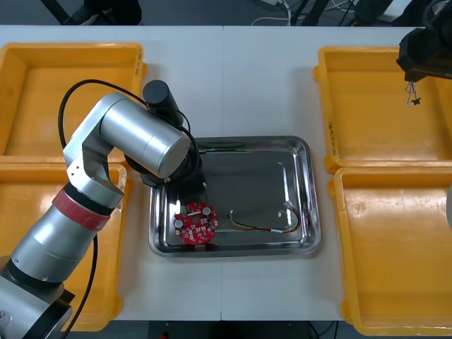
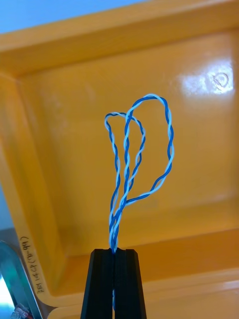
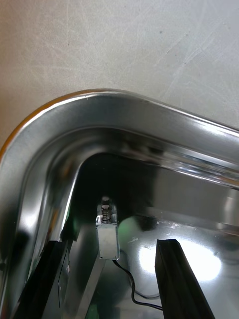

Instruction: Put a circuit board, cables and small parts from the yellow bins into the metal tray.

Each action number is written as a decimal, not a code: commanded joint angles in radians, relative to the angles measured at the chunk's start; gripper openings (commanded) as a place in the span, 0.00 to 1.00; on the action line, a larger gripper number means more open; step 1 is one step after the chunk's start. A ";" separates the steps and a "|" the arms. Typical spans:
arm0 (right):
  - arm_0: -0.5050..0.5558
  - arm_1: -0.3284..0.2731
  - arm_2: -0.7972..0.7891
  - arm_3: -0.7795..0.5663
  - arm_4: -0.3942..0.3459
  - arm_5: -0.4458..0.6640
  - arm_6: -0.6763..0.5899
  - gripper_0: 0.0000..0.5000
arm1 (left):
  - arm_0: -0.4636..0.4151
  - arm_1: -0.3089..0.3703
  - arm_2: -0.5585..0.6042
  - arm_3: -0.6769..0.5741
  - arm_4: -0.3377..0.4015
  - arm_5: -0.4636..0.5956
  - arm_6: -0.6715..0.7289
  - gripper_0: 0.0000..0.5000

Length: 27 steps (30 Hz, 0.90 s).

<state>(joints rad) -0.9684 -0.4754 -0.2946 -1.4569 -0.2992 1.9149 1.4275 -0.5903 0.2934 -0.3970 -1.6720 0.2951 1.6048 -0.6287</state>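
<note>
Front view: the left arm point(image 1: 141, 141) reaches over the metal tray point(image 1: 254, 176) at the table's centre, ending above the tray's 10 o'clock corner. A round red circuit board point(image 1: 195, 222) lies at the tray's 7 o'clock, and a red and yellow cable point(image 1: 261, 226) at its 5 o'clock. The right gripper point(image 1: 413, 74) hangs over the yellow bin point(image 1: 374, 106) at the table's 2 o'clock, a thin cable point(image 1: 412, 95) dangling from it. The light table point(image 1: 233, 78) has a seam down the middle, with dark floor beyond its far edge.

Right wrist view: the black fingers are clamped together on a looped twisted blue and white cable, clear of the bin floor. Lifted, I judge; next it must travel to the tray before letting go.

Left wrist view: the left gripper point(image 3: 110, 243) stands with fingers apart inside the tray's rounded corner. A small metal part point(image 3: 107, 234) with a black lead lies between them, touching neither. It looks delivered, so a straight lift should clear it.
</note>
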 commanded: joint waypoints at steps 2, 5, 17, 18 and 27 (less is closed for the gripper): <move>0.028 0.012 -0.001 -0.154 -0.087 0.005 0.050 0.00 | 0.009 -0.023 0.010 -0.095 0.012 0.052 -0.078 1.00; 0.033 0.032 0.019 -0.214 -0.115 0.005 0.054 0.00 | 0.009 -0.023 0.035 -0.147 0.027 0.090 -0.075 1.00; 0.125 0.098 0.209 -0.430 -0.167 0.005 0.108 0.00 | -0.016 -0.023 0.190 -0.348 0.076 0.208 -0.072 1.00; 0.131 0.100 0.216 -0.438 -0.175 0.005 0.111 0.00 | -0.022 -0.023 0.199 -0.351 0.078 0.216 -0.072 1.00; 0.166 0.100 0.295 -0.459 -0.268 0.005 0.337 0.00 | -0.146 0.020 0.288 -0.305 0.093 0.296 -0.068 1.00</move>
<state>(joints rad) -0.8168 -0.3861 -0.0330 -1.8776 -0.5534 1.9158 1.6839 -0.6503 0.2927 -0.1400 -1.9874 0.3738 1.8821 -0.6352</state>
